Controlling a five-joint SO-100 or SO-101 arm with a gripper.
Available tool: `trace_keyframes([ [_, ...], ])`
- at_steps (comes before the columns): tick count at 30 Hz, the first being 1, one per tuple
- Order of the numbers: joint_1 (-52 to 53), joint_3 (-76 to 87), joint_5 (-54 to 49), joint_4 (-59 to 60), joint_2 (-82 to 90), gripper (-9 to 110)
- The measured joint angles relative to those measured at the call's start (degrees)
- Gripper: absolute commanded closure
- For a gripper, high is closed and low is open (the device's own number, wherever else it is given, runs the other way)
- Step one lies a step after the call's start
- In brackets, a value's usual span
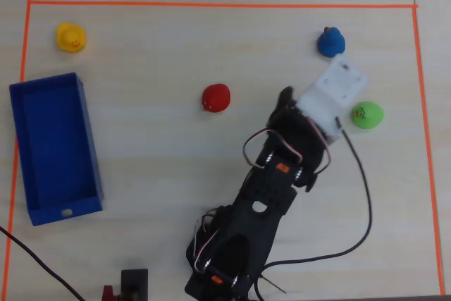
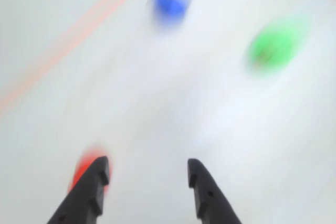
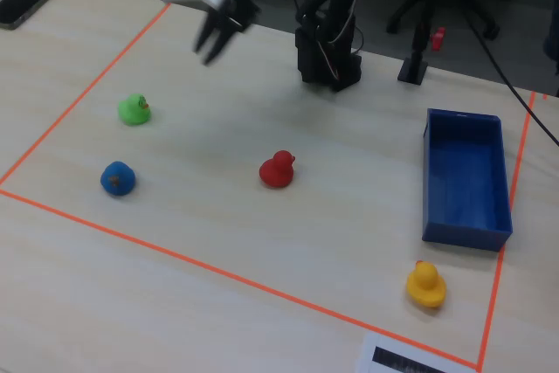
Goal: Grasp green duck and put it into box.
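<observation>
Green duck (image 2: 273, 50) ahead-right of open, empty gripper (image 2: 148, 174), well apart

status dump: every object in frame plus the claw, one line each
green duck: upright on the table, not gripped, outside the box
box: open-topped, no duck in it; a small pale spot near one end wall
claw: open, empty, raised above the table
blue duck: on the table, untouched
red duck: upright on the table, untouched
yellow duck: upright, beside the box, outside it
</observation>
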Motion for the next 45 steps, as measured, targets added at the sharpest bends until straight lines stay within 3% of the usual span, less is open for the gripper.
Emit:
trace_keyframes([
  [4, 10.9, -12.48, -2.81, -9.49, -11.16, 81],
  [9, 19.16, -14.77, -4.48, -20.04, -21.8, 74],
  [23, 25.22, -2.64, -10.81, -50.01, -43.07, 69],
  [33, 20.74, 11.78, -11.25, -57.74, -43.86, 69],
  [45, 18.28, 7.21, -8.0, -57.22, -47.29, 69],
])
